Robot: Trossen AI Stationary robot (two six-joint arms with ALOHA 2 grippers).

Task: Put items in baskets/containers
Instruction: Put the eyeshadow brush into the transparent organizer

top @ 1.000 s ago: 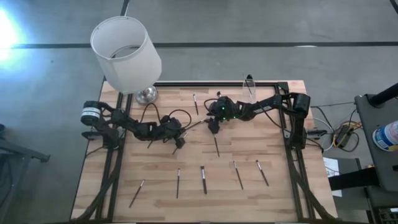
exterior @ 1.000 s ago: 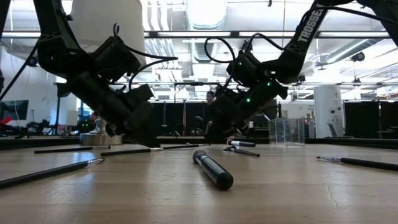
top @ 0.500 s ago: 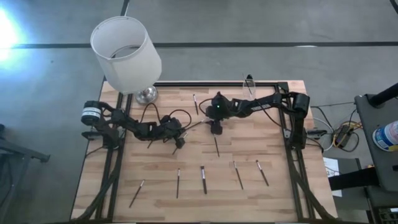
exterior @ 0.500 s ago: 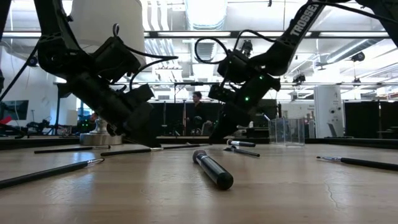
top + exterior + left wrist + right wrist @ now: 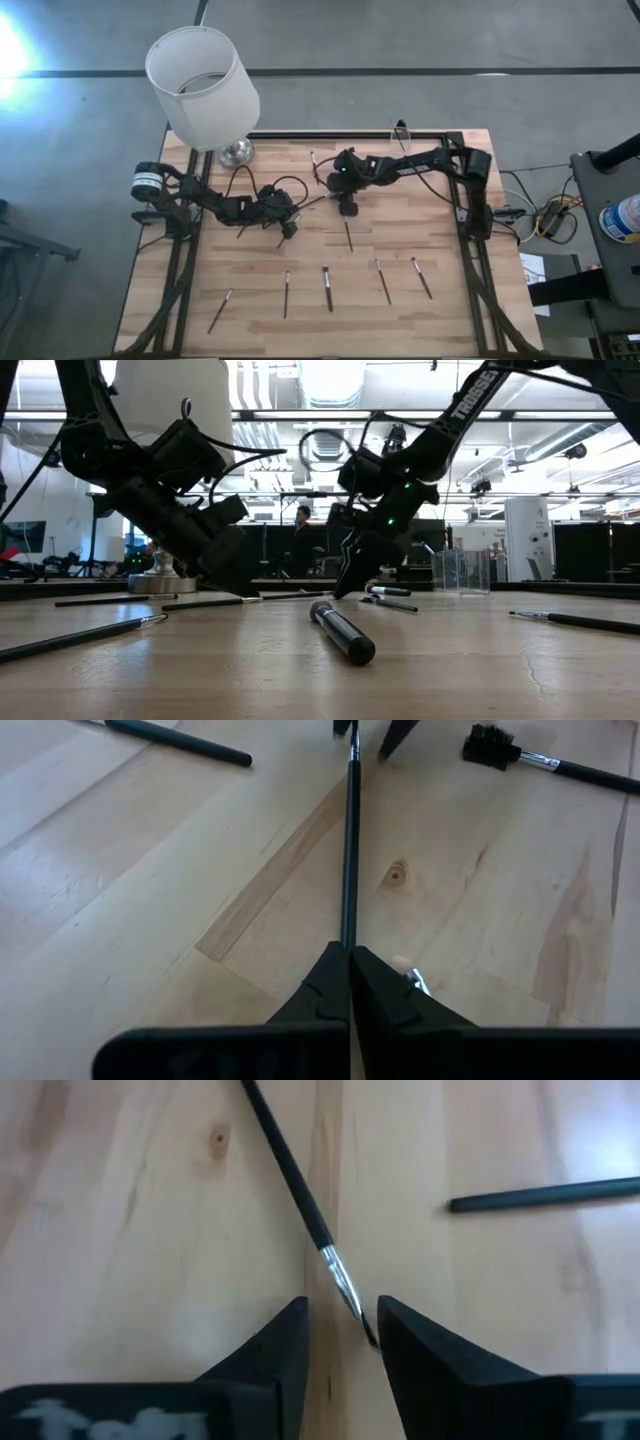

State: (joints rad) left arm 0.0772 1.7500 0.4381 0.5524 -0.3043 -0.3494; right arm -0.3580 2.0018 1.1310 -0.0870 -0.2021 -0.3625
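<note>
Right claw [image 5: 340, 1342] apparently astride brush [image 5: 297, 1190]

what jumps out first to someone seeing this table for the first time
The big white cylindrical lampshade at the table's far left corner dominates. Near the middle, the right gripper sits low with its fingers either side of the bristle tip of a thin dark-handled brush, while the left gripper, shut, holds the same brush by its handle end. More small brushes lie in a row along the near edge.
</note>
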